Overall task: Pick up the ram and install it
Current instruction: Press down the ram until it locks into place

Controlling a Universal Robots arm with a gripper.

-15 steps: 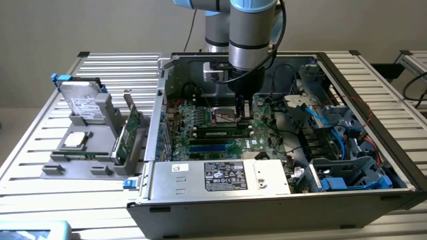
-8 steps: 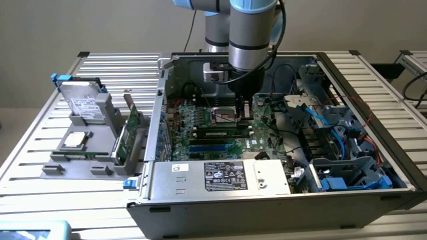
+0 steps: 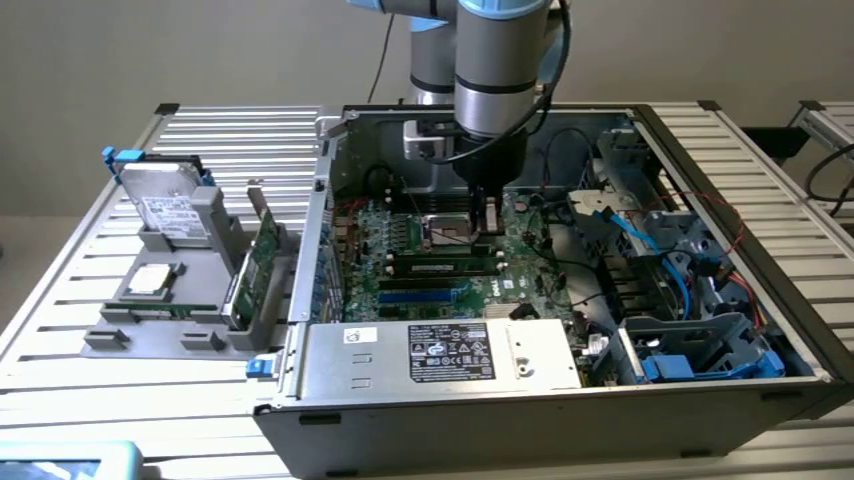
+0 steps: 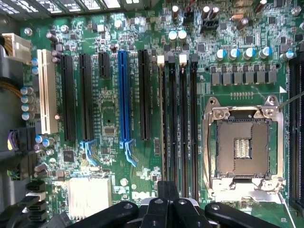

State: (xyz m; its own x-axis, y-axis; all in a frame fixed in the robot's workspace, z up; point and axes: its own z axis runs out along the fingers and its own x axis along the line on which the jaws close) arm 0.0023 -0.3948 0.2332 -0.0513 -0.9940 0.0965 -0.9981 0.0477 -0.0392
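Black claw (image 4: 167, 202) closed, gripping nothing visible, hovered over green motherboard's (image 4: 142, 156) long black memory slots (image 4: 178, 128); thin green ram stick (image 3: 434, 268) appeared seated

Silver-grey cylindrical arm (image 3: 497, 60) with light blue joint caps, black cable trailing down its side, white wrist block, black gripper (image 3: 485, 212) with rounded black finger links

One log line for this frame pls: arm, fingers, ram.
arm: inside PC case, over motherboard | gripper: fingers shut, nothing visibly held | ram: appears in black memory slot beside CPU socket
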